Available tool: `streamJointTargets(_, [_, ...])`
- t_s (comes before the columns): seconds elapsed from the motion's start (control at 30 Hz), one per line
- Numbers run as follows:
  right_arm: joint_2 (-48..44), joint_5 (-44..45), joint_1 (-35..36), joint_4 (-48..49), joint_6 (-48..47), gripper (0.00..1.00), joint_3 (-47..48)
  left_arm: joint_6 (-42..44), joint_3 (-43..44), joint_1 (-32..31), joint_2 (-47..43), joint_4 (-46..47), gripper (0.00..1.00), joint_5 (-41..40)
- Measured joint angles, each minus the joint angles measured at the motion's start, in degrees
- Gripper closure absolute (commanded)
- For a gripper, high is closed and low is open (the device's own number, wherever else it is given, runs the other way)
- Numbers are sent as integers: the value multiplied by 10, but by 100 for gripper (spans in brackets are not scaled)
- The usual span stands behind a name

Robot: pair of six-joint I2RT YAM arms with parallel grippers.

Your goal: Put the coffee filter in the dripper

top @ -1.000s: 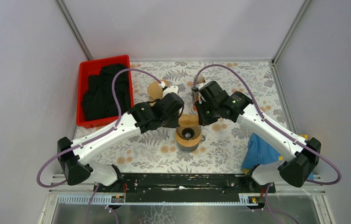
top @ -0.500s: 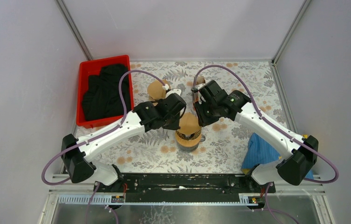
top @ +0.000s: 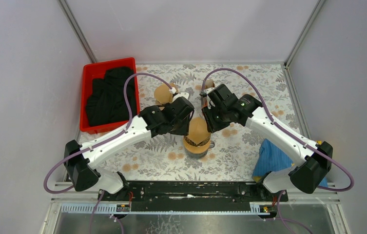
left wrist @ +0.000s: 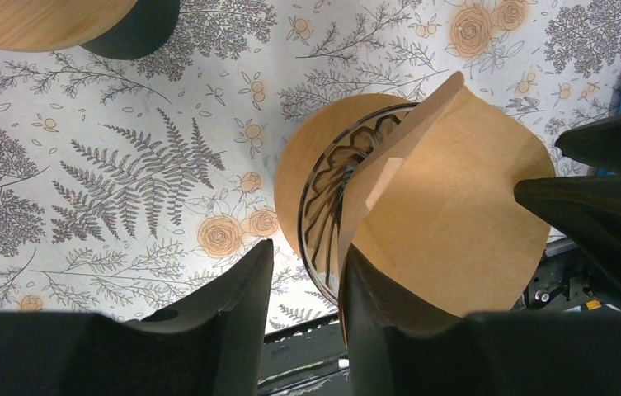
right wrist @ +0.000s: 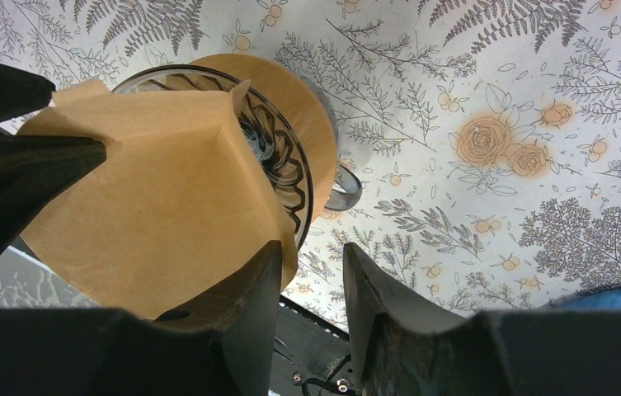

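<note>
The glass dripper (top: pixel 197 145) with its wooden collar (left wrist: pixel 311 165) stands mid-table. The brown paper coffee filter (top: pixel 198 128) rests in its mouth, folded, and much of it sticks up above the rim (left wrist: pixel 455 223) (right wrist: pixel 158 206). My left gripper (top: pixel 185 122) (left wrist: pixel 305 276) is open at the left of the filter; the paper's edge is between the jaws, against the inside of one finger. My right gripper (top: pixel 209 121) (right wrist: pixel 311 268) is open on the filter's other side. The paper's edge is between its jaws, against the inside of one finger.
A red bin (top: pixel 89 73) with black cloth stands at the back left. A wooden, filter-coloured thing (top: pixel 163 92) (left wrist: pixel 43 21) sits behind the left gripper. A blue cloth (top: pixel 271 158) lies near the right arm's base. Grey walls close in the floral table (top: pixel 249 83).
The filter came down over the dripper's mouth, which earlier showed uncovered. Both grippers' jaws have spread apart and let go of the paper. The arms have barely shifted.
</note>
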Motion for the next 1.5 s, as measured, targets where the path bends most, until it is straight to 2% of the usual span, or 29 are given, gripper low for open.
streamJointTargets(0.53, [0, 0, 0, 0, -1, 56, 0, 0, -54, 8, 3, 20, 58, 19])
streamJointTargets(0.9, [6, -2, 0, 6, -1, 53, 0, 0, -64, 8, 3, 33, 54, 30])
streamJointTargets(1.27, [-26, -24, 0, 33, -3, 35, -3, 0, -64, 8, -11, 34, 47, 25])
streamJointTargets(1.5, [-32, -40, 0, 59, -9, 32, -14, 0, -64, 8, -14, 34, 40, 24])
